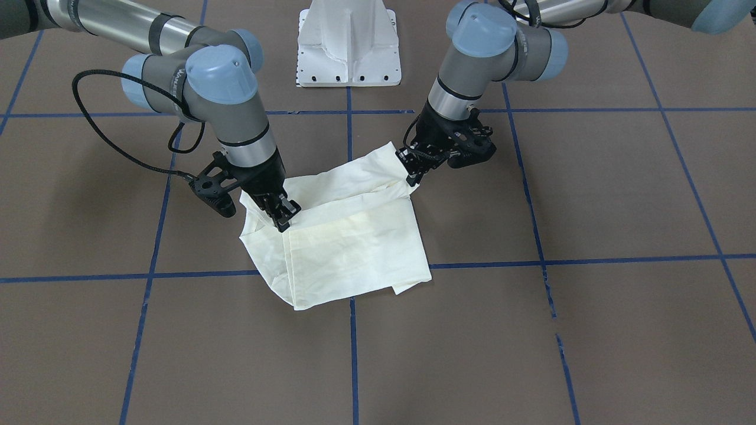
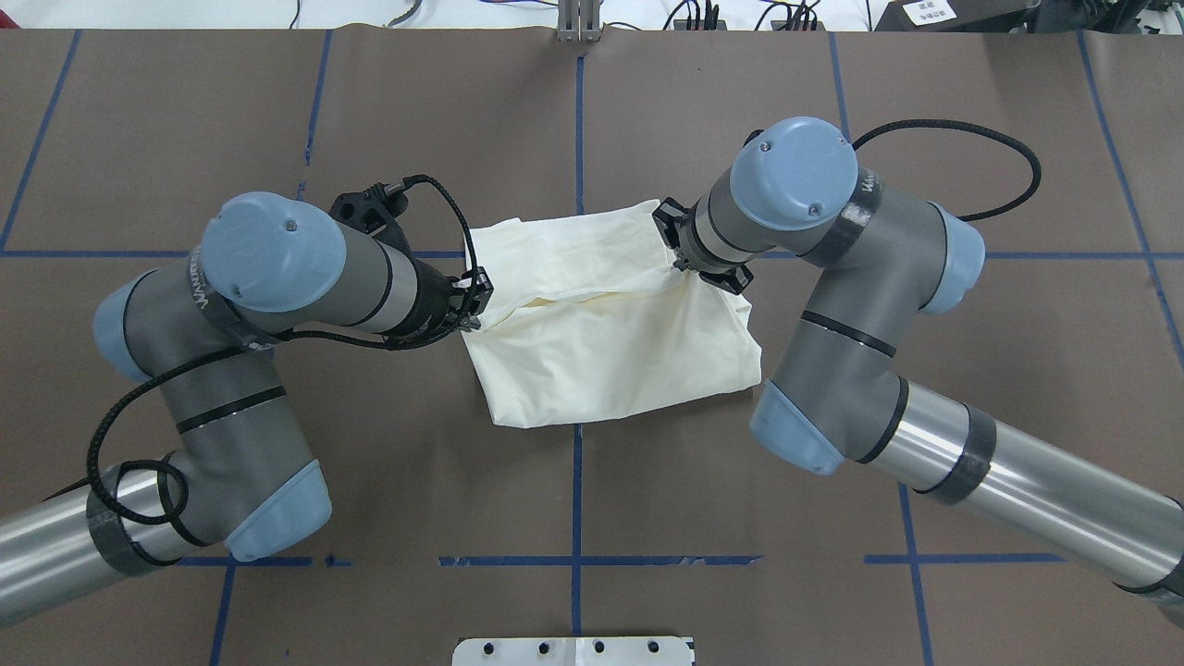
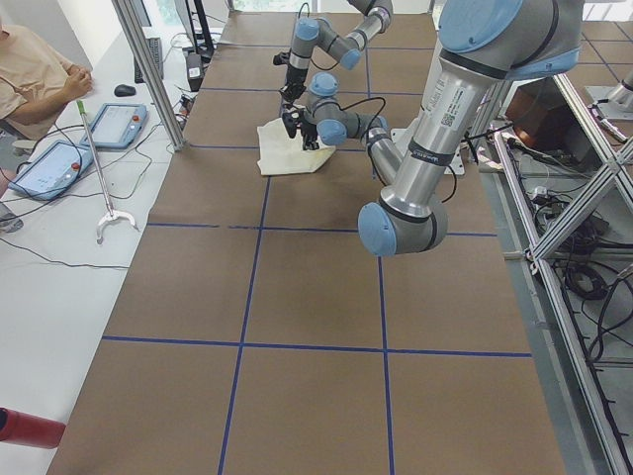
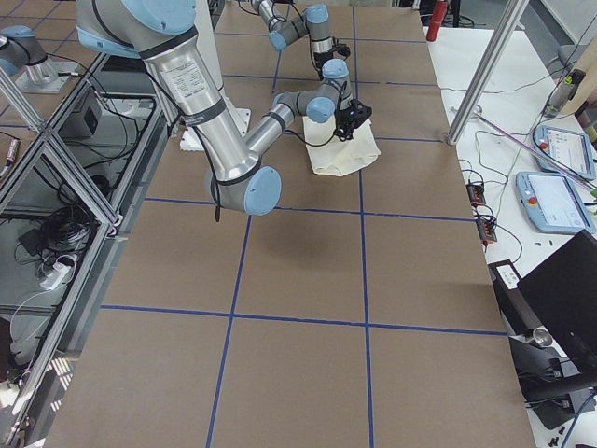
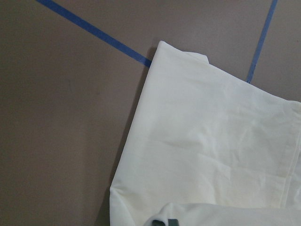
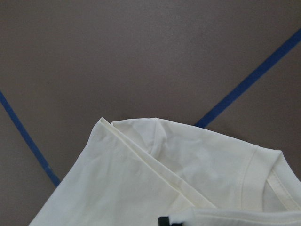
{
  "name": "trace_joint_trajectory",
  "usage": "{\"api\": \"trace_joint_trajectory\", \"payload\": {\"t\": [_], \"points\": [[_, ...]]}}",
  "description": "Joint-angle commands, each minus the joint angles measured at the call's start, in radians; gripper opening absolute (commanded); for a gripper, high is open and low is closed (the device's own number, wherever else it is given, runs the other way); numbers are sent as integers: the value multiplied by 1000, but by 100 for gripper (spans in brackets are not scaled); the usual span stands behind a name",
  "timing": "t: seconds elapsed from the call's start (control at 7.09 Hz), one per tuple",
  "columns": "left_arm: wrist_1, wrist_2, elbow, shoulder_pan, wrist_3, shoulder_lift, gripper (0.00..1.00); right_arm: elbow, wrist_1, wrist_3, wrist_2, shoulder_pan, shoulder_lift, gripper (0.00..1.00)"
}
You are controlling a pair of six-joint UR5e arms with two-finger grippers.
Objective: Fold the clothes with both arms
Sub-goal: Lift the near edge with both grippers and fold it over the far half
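- The cream-white T-shirt is lying plain side up in a rough folded rectangle near the middle of the brown surface, covering a crossing of blue tape lines.
- The left arm is bending down over one end of the garment, and the left hand is pinching the cloth there, its fingers pressed together on a corner that is rising off the surface into a small peak.
- The right arm is leaning in from the opposite end, and the right hand is clamping a fold of the T-shirt near that edge, its fingers closed on the fabric.
- A top layer of cloth is stretching between the two hands and sitting slightly above the layers beneath it, as the shadow under its edge is showing in the front-facing view.
- In the left wrist view, a straight folded edge is running along the bare surface, and cloth is bunching at the bottom around a dark fingertip.
- In the right wrist view, a doubled hem is crossing the frame, with a black fingertip showing at the lower edge.
- The white pedestal base is standing between the two arms, well apart from the garment.
- A person is sitting beyond the surface's edge, near two handheld screens.
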Motion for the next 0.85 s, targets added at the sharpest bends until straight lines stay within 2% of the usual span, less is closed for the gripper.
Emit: {"api": "trace_joint_trajectory", "payload": {"t": [0.0, 0.28, 0.71], "points": [[-64, 7, 105, -48, 56, -37, 0, -139, 38, -16, 2, 13, 76, 0], [-112, 7, 200, -77, 79, -85, 0, -230, 47, -34, 10, 23, 127, 0], [-238, 45, 303, -86, 117, -85, 0, -284, 49, -72, 11, 23, 145, 0]]}}
